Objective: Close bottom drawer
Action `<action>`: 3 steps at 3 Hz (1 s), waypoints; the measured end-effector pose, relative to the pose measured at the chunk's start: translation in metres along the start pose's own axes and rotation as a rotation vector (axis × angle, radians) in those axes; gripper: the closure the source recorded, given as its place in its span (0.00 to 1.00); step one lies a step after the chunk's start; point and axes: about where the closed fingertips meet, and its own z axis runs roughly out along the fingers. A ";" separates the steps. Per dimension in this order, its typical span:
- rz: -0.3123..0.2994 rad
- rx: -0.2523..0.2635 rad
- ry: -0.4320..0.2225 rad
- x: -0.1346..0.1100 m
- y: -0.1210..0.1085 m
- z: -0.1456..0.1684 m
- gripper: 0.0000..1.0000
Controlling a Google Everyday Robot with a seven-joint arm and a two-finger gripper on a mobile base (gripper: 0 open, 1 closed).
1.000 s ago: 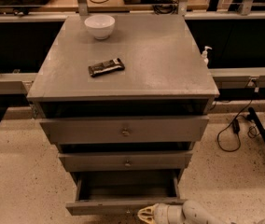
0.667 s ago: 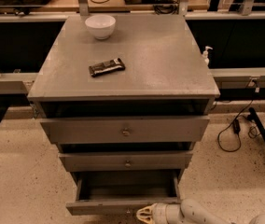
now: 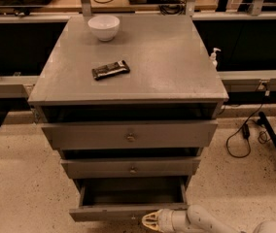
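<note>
The bottom drawer (image 3: 128, 211) of the grey cabinet is pulled out, and its shallow box is open and empty. Its slim front runs along the lower edge of the view; I see a small knob on it. My gripper (image 3: 148, 221) is at the bottom of the view, pointing left, right at the drawer front just right of its middle. Only its pale tip shows, with the white arm (image 3: 201, 221) trailing to the right. The top drawer (image 3: 128, 136) and the middle drawer (image 3: 130, 168) stand slightly out, each with a small brass knob.
On the cabinet top (image 3: 167, 62) are a white bowl (image 3: 104, 27) at the back left and a dark snack bar (image 3: 110, 70). A small pump bottle (image 3: 215, 58) stands behind the right edge. Cables (image 3: 245, 135) and a black stand leg (image 3: 274, 142) lie on the floor at the right.
</note>
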 end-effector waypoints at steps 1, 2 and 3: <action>0.008 0.033 0.017 0.012 -0.015 0.000 1.00; 0.008 0.033 0.017 0.012 -0.015 0.000 1.00; 0.030 0.086 0.029 0.023 -0.037 0.000 1.00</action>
